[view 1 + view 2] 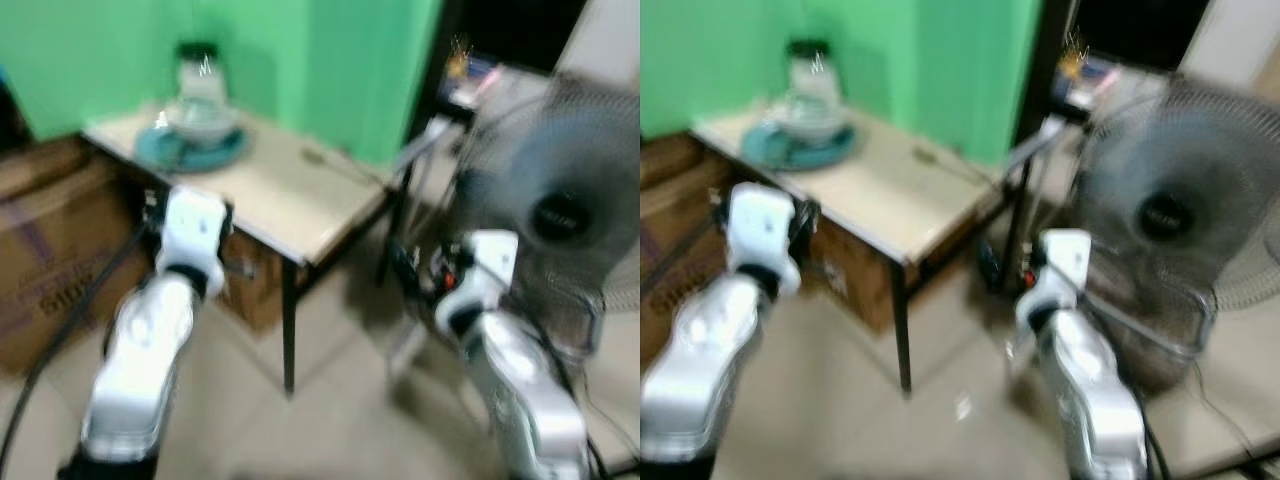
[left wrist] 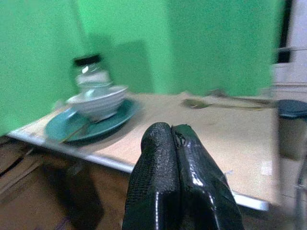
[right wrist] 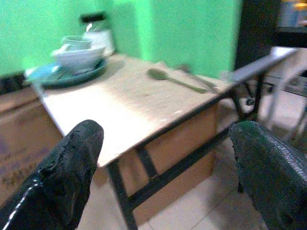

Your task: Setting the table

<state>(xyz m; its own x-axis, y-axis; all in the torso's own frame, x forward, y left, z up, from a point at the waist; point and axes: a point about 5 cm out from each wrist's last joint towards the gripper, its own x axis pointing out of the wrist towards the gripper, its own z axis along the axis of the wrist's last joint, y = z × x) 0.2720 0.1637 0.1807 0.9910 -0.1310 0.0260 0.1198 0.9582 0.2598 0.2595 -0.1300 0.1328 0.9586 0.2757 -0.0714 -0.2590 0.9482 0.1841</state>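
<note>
So there's a small beige wooden table with black metal legs (image 1: pixel 300 215) against the green wall (image 1: pixel 330 60). At its far corner, around 11 o'clock, a white ribbed bowl (image 2: pixel 98 101) sits on a round teal plate (image 2: pixel 91 123), with a glass jar with a black lid (image 2: pixel 88 69) right behind. A long green spoon (image 3: pixel 175 80) lies over at 1 o'clock. Left gripper (image 2: pixel 178 179) has its fingers pinched together, holding nothing; right gripper (image 3: pixel 168 167) is spread wide. Both hang short of the table. A grey standing fan (image 1: pixel 560 210) sits at 3 o'clock, cardboard boxes (image 1: pixel 55 250) at 9.
</note>
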